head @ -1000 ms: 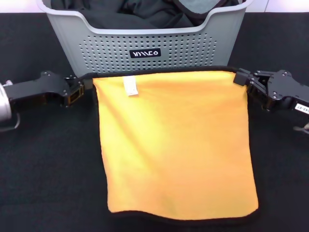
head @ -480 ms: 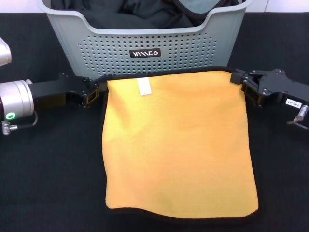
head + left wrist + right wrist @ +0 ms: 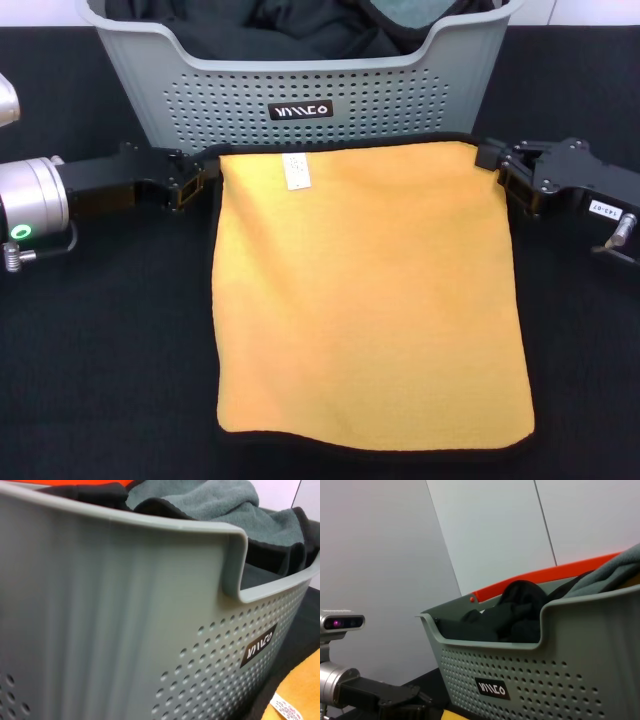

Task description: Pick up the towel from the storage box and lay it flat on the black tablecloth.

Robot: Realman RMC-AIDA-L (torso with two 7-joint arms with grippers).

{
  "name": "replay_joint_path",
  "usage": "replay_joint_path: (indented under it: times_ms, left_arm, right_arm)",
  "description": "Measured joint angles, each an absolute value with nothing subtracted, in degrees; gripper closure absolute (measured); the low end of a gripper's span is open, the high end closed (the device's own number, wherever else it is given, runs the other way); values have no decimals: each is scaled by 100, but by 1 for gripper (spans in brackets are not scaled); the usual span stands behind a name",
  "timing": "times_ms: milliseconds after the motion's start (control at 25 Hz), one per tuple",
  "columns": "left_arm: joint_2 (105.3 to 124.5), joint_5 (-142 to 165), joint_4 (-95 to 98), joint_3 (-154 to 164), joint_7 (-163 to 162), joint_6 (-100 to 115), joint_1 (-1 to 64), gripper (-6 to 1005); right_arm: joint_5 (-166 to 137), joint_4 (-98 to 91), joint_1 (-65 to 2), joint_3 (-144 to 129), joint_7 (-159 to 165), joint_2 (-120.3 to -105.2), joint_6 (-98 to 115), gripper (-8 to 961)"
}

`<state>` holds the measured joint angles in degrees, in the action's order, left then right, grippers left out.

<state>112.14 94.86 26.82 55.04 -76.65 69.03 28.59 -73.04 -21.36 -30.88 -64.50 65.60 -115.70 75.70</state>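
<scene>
The orange-yellow towel point(image 3: 370, 300) lies spread on the black tablecloth point(image 3: 100, 350), white tag point(image 3: 295, 170) up, with its far edge held up in front of the grey storage box point(image 3: 200, 100). My left gripper point(image 3: 198, 180) sits low at the towel's far left corner and is shut on it. My right gripper point(image 3: 492, 158) is shut on the far right corner. The left wrist view shows the box wall point(image 3: 125, 605) close up and a towel corner point(image 3: 305, 690). The right wrist view shows the box point(image 3: 560, 675) and my left arm point(image 3: 375, 695).
Bunched black cloths point(image 3: 300, 30) and a grey-green cloth point(image 3: 420, 10) fill the box. The box's black label point(image 3: 300, 110) faces me. An orange-red edge point(image 3: 545, 575) shows behind the box in the right wrist view. Black tablecloth stretches to both sides of the towel.
Both grippers moved inward and toward the box with the towel's far corners. The towel slackened and settled lower, and its far edge shifted closer to the box.
</scene>
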Motion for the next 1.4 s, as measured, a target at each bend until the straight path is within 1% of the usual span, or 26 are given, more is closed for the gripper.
replay_joint_path:
  times_ms: [280,440,480,720,800,1000,1080,1200,1280,1400]
  left_arm:
    - [11170,9560,2663,5527,-7788,6933,2932,968]
    - [11151,9630,2682,5493,-8088,6886,2936,967]
    - [11146,9629,2690,5493,-8076,6887,2923,942]
    - [11134,9597,2711,5493,-7955,6915,2864,792]
    - [11105,9588,2711,5478,-7955,6938,2839,733]
    - [11095,9541,2712,5349,-7957,7029,2788,565]
    - [11127,9514,2793,5192,-7917,7093,2715,501]
    - [11220,9396,3306,4807,-7787,7396,2364,405]
    - [11256,9243,3597,4485,-7596,7865,2121,405]
    - [11249,8968,3677,4229,-6990,9036,1908,404]
  right_arm:
    - [-7427,-2114,-3192,-6466,6557,-11563,7387,926]
    - [-7769,-2142,-3271,-6468,6849,-11568,7110,879]
    - [-7801,-2148,-3271,-6465,6881,-11570,7060,867]
    - [-7793,-2155,-3240,-6416,6858,-11579,6973,666]
    - [-7770,-2155,-3204,-6410,6858,-11587,6976,468]
    - [-7763,-2195,-3085,-6407,6851,-11588,7018,369]
    - [-7761,-2217,-3012,-6425,6804,-11583,7035,330]
    - [-7761,-2228,-2904,-6430,6694,-11568,7251,270]
    - [-7752,-2291,-2768,-6403,6500,-11561,7649,231]
    - [-7720,-2473,-2564,-6421,6080,-11570,8420,134]
